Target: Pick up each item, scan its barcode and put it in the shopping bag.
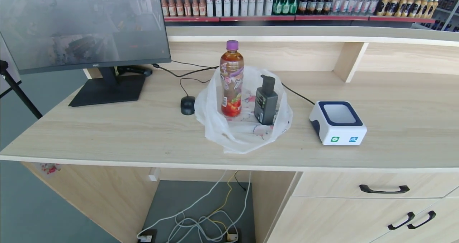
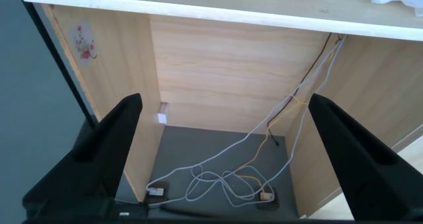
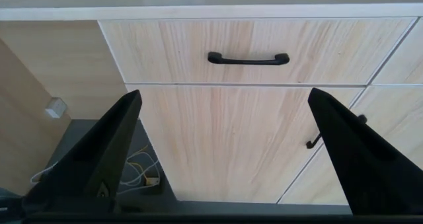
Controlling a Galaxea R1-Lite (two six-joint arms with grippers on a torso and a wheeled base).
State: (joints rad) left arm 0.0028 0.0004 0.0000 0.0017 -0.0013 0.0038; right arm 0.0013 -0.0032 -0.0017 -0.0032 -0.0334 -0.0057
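Bottle (image 1: pixel 231 78) and pump dispenser (image 1: pixel 266 101) stand inside the shopping bag (image 1: pixel 214 127) on the desk (image 1: pixel 107 135), labels illegible. Left pincer (image 2: pixel 225 100) and right pincer (image 3: pixel 225 94) hang released.

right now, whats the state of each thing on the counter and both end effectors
shopping bag, open, sides slumped on the counter
tea bottle, upright in the bag, cap on
pump bottle, upright in the bag beside it
scanner, sitting right of the bag, nothing over it
top drawer, shut
left end effector, open, empty
right end effector, open, empty
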